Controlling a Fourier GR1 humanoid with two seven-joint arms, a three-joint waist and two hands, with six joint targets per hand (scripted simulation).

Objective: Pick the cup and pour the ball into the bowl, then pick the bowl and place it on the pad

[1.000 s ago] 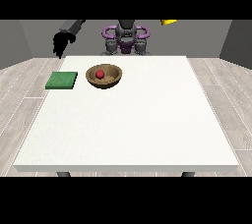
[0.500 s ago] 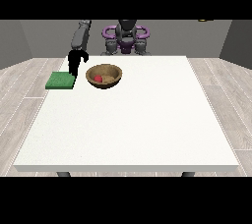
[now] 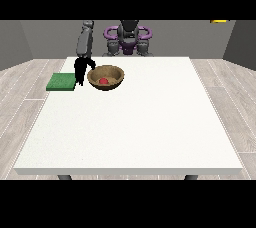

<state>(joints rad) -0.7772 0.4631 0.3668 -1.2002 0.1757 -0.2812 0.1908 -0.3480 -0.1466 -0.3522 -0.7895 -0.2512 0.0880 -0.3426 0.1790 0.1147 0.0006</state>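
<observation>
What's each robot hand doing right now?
Robot hand at the view's left: low between green pad and bowl, holding nothing; finger state cannot be told.
Other robot hand: not in view.

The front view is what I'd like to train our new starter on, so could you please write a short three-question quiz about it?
1. True or false: the red ball lies inside the wooden bowl.
2. On which side of the bowl does the green pad lie in this view? A) at the view's left B) at the view's right C) under the bowl
3. Fill in the blank: the hand at the view's left hangs down between the pad and the ____.

Key:
1. True; the ball shows in the bowl's hollow.
2. A; the pad is at the white table's far left edge, and the bowl does not stand on it.
3. bowl
</observation>
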